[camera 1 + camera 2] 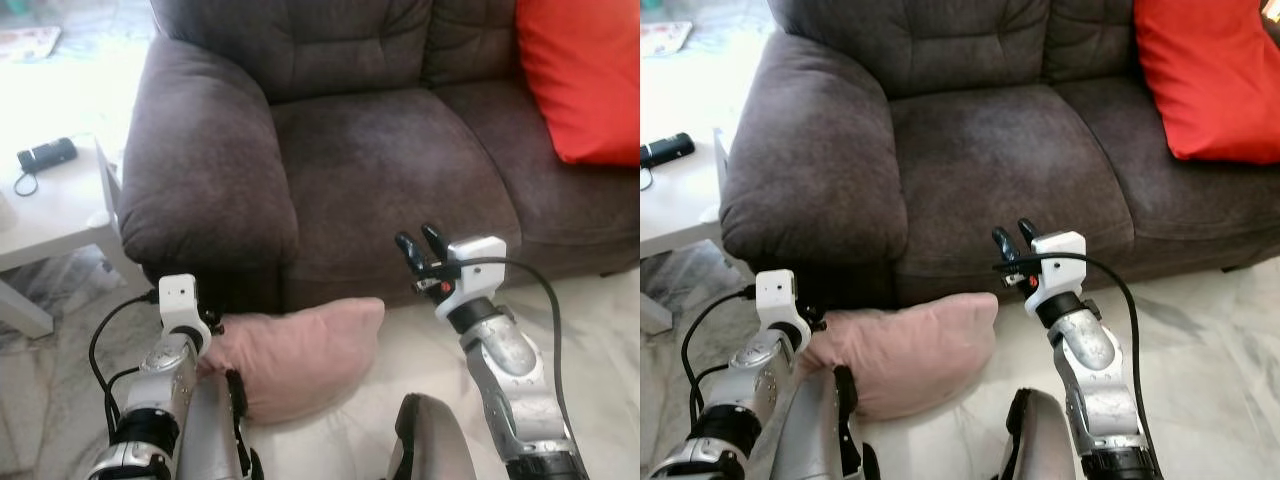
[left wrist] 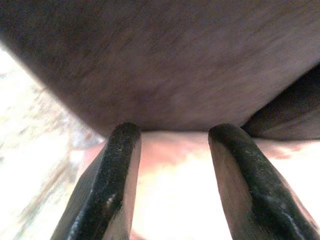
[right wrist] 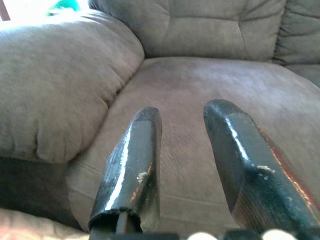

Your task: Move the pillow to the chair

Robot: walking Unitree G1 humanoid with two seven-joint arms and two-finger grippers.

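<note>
A pink pillow (image 1: 300, 355) lies on the pale floor against the front of the brown sofa (image 1: 390, 160). My left arm reaches down to the pillow's left end. In the left wrist view my left gripper (image 2: 175, 132) is open, with the pillow (image 2: 175, 185) spread just beyond its fingers and the dark sofa front above. My right gripper (image 1: 417, 238) is open and empty. It is held up in front of the sofa seat's front edge, above and to the right of the pillow, pointing at the seat cushion (image 3: 200, 85).
A red cushion (image 1: 585, 75) leans in the sofa's right corner. The thick left armrest (image 1: 200, 160) bulges above the pillow. A white side table (image 1: 50, 205) carrying a black device (image 1: 45, 153) stands to the left. Pale marble floor (image 1: 600, 320) extends on the right.
</note>
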